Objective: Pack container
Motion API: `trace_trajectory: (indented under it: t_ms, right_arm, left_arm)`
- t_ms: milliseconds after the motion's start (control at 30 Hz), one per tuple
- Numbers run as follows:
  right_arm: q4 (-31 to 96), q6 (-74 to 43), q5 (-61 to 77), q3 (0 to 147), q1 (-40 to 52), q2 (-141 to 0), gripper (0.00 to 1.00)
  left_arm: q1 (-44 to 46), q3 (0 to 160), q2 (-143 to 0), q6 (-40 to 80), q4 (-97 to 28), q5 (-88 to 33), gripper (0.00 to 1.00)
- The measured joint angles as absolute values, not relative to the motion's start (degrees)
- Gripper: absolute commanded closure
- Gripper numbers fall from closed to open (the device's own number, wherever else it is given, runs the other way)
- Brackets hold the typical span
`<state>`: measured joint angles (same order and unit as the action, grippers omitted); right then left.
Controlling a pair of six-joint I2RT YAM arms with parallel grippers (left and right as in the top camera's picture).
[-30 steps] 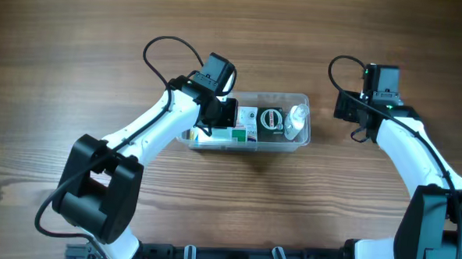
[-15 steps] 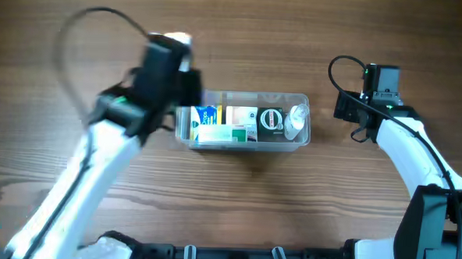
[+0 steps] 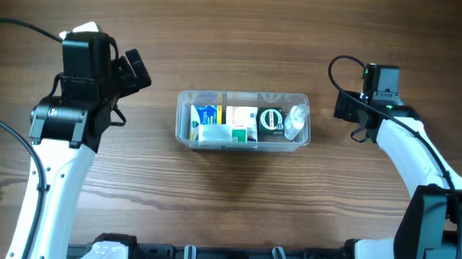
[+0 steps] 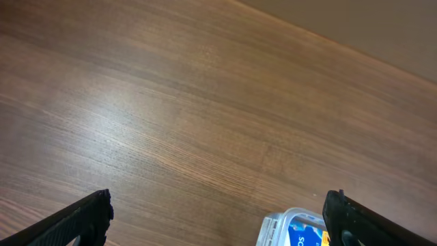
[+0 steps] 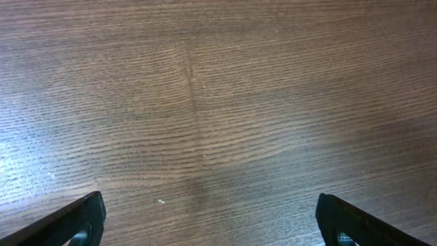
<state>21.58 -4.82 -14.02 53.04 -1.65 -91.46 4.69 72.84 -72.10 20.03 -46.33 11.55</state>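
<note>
The container (image 3: 182, 121), a clear plastic tub with rounded corners and a rim, lies on the wooden bench (image 3: 243, 36) between the two arms, its long side running left to right. Its contents are packed close together. A blue carton (image 3: 206, 114) stands at the left end, with a white and green box (image 3: 224, 134) beside it along the near wall. A pale box (image 3: 242, 114) fills the middle, and a dark round item (image 3: 271, 119) with a green mark comes next to it. A small clear bottle (image 3: 296, 121) lies at the right end. The print on the boxes is too small to read

The left tool (image 3: 134, 69) hangs over bare bench to the left of the container, well apart from it. In the left wrist view its two black fingers (image 4: 82, 222) sit at the lower corners of the picture, spread wide, with nothing between them but wood grain. One rounded corner of the container, with a bit of the blue carton inside, shows at the bottom edge close to the right-hand finger

The right tool (image 3: 344, 108) is near the container's right end without touching it. In the right wrist view its fingers (image 5: 75, 222) are also spread wide and hold nothing, with only bench below
</note>
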Motion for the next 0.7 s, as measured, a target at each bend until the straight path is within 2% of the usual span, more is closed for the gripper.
trace_trajectory:
  t_ms: [700]
  right_arm:
    - [21.85,-4.82,-14.04,52.82,-1.61,-89.62,0.00]
  left_arm:
    - [4.69,72.84,-72.10,20.03,-46.30,11.57,0.00]
